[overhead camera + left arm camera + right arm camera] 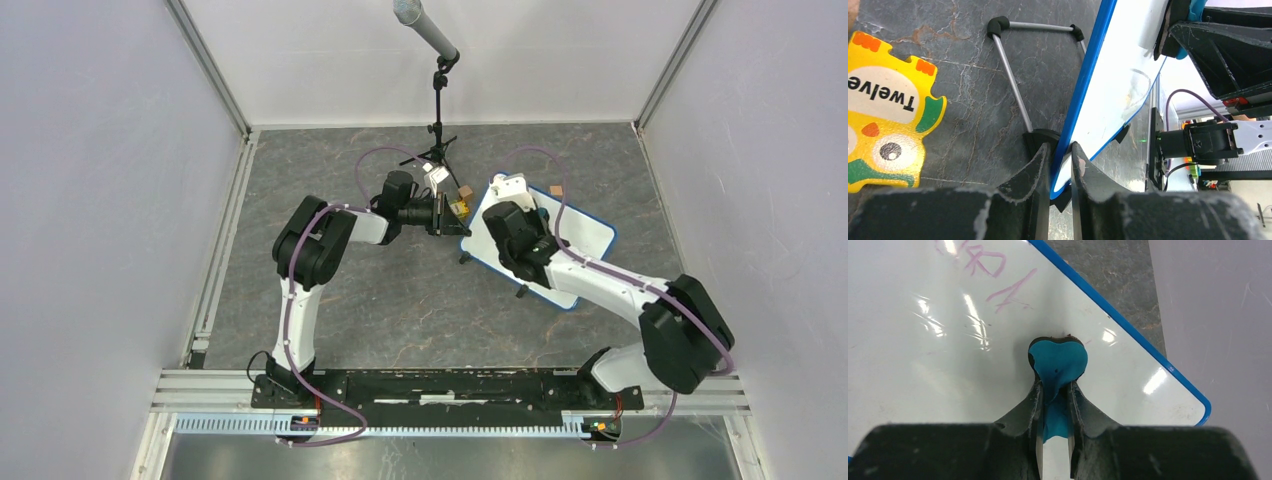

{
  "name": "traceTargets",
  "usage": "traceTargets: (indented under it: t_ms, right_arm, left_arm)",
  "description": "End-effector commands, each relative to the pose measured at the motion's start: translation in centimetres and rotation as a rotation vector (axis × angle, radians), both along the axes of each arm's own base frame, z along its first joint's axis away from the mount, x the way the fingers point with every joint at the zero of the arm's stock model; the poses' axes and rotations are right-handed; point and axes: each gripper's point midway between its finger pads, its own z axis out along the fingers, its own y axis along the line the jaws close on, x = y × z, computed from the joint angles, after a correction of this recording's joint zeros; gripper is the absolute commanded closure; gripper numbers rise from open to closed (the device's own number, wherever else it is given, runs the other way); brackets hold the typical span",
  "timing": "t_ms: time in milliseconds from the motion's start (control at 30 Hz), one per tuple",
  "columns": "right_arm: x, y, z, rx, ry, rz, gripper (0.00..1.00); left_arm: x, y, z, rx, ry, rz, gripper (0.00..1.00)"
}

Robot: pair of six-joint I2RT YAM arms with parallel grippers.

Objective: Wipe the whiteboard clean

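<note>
Right tool (1054, 387) half-hides eraser (1058, 360) (probably touching whiteboard (913, 355)).

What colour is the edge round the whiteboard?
Blue. The whiteboard rim shows best in the right wrist view.

On the table (400, 300), at 2 o'clock from centre, the whiteboard (590, 235), with the eraser (1058, 357) on its face in the right gripper (1054, 387), its 9 o'clock edge inside the left gripper (1060, 152), a puzzle piece (885, 105) just beside that edge, a tripod (437, 150) at 11 o'clock.
</note>
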Motion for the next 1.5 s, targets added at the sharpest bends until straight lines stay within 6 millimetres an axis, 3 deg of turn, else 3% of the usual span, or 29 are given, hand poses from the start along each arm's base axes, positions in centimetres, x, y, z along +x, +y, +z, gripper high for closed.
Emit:
traceTargets:
  t_ms: [0, 167, 267, 400, 567, 667, 733, 833, 900, 1000, 1100, 1133, 1300, 1467]
  right_arm:
    - [1.8, 4.6, -1.1, 0.051, 0.028, 0.1, 0.88]
    - [2.9, 10.7, -3.3, 0.085, 0.078, 0.218, 0.89]
    - [3.3, 11.7, -3.5, 0.116, 0.078, 0.238, 0.89]
    - [3.4, 9.1, -2.5, 0.11, 0.049, 0.187, 0.89]
    - [1.7, 2.8, -1.2, 0.084, 0.0, 0.058, 0.88]
    - [0.0, -0.3, -1.5, 0.072, -0.015, 0.0, 0.88]
    - [-1.0, -1.1, -1.1, 0.094, -0.025, -0.012, 0.88]
    - [-1.5, 0.8, -0.5, 0.218, -0.022, 0.096, 0.88]
    - [-1.7, 1.9, 0.5, 0.28, -0.037, 0.157, 0.88]
    - [-1.8, 1.6, 2.2, 0.29, -0.074, 0.156, 0.87]
    - [-1.8, 0.7, 3.1, 0.258, -0.1, 0.135, 0.87]
    - [-1.9, 0.6, 3.1, 0.251, -0.103, 0.133, 0.87]
    - [-1.6, 0.1, 3.5, 0.232, -0.13, 0.107, 0.86]
    - [-0.5, -0.1, 5.3, 0.196, -0.163, 0.073, 0.84]
  left_arm:
    - [1.6, 2.3, -1.8, 0.091, -0.009, 0.108, 0.98]
    - [1.7, 2.4, -1.8, 0.096, -0.014, 0.112, 0.98]
    - [1.6, 2.4, -1.8, 0.097, -0.014, 0.112, 0.98]
    - [1.6, 2.5, -1.7, 0.096, -0.021, 0.111, 0.98]
    - [1.5, 2.5, -1.5, 0.094, -0.023, 0.11, 0.98]
    - [1.5, 2.5, -1.4, 0.09, -0.026, 0.11, 0.98]
    - [1.5, 2.5, -1.2, 0.089, -0.026, 0.114, 0.98]
    - [1.5, 2.6, 0.3, 0.063, -0.06, 0.129, 0.96]
    - [1.3, 2.7, 1.6, 0.03, -0.105, 0.143, 0.82]
    - [1.4, 2.9, 3.6, -0.023, -0.151, 0.159, 0.54]
    - [2.0, 3.2, 6.3, -0.148, -0.154, 0.155, 0.42]
    - [2.3, 3.3, 7.2, -0.199, -0.164, 0.147, 0.33]
    - [2.9, 2.4, 8.4, -0.306, -0.151, 0.128, 0.24]
    - [3.5, 1.0, 7.3, -0.282, -0.137, 0.125, 0.23]
